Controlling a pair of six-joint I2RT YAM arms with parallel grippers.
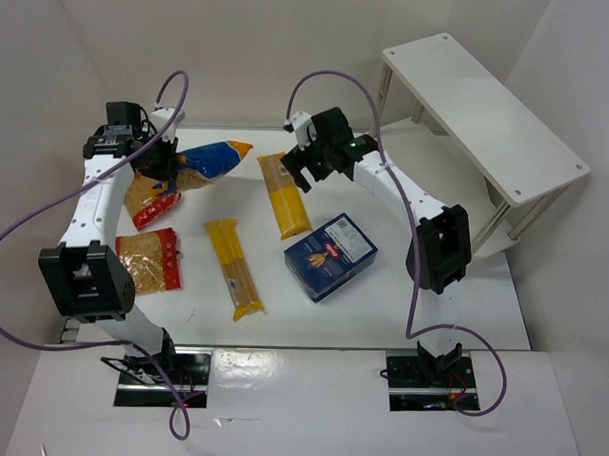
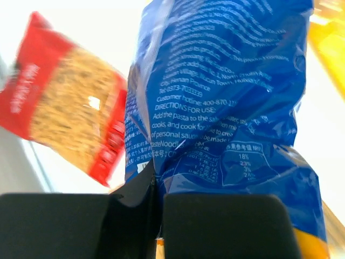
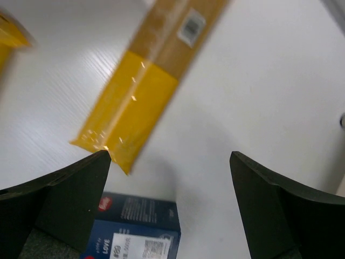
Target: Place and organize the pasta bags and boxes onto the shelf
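My left gripper (image 1: pixel 164 169) is shut on the blue bag with orange ends (image 1: pixel 213 159). In the left wrist view the bag (image 2: pixel 226 91) is pinched between the closed fingers (image 2: pixel 221 226), and a red bag (image 2: pixel 70 116) lies behind it. My right gripper (image 1: pixel 303 164) is open and empty over the far end of a yellow spaghetti packet (image 1: pixel 286 193). In the right wrist view the packet (image 3: pixel 140 91) and the dark blue pasta box (image 3: pixel 135 232) lie below the gripper (image 3: pixel 170 162). The box (image 1: pixel 331 256) lies at the table's centre. The white shelf (image 1: pixel 479 114) stands at the far right.
Two red bags (image 1: pixel 150 201) (image 1: pixel 149 261) lie at the left under the left arm. A second yellow spaghetti packet (image 1: pixel 234 267) lies near the centre front. White walls close in the table at the back and sides.
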